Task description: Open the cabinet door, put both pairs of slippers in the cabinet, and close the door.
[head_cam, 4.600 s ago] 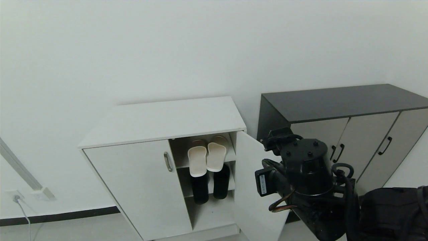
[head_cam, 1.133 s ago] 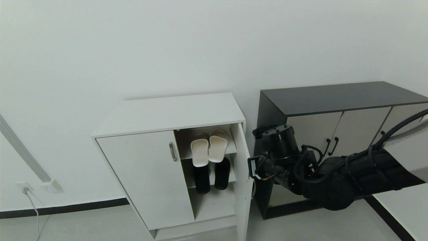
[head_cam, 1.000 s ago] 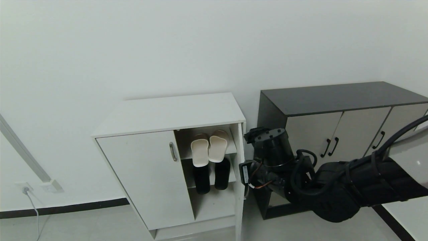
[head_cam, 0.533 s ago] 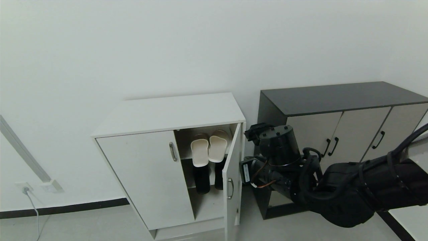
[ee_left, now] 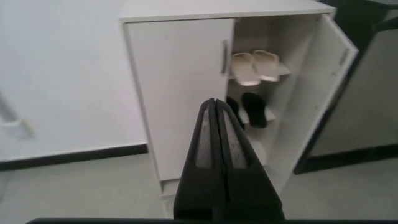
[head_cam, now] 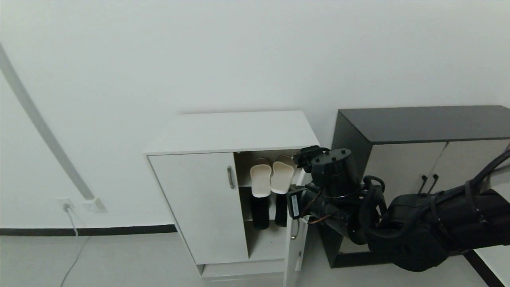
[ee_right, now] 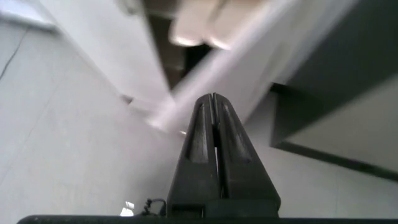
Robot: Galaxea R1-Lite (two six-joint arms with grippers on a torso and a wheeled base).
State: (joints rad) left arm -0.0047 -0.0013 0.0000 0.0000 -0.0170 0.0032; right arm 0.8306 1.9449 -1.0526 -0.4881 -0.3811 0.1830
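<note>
Just beside ajar cabinet door (ee_left: 314,99), unreadable wrist label (head_cam: 293,205).

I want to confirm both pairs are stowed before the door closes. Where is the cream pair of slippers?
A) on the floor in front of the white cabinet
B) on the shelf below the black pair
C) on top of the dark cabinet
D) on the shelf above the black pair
D: inside the white cabinet, the cream slippers lie on the upper shelf, with the black slippers directly below them.

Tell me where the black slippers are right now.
In the head view, the black slippers sit on the white cabinet's middle shelf, right compartment, directly below the cream slippers.
</note>
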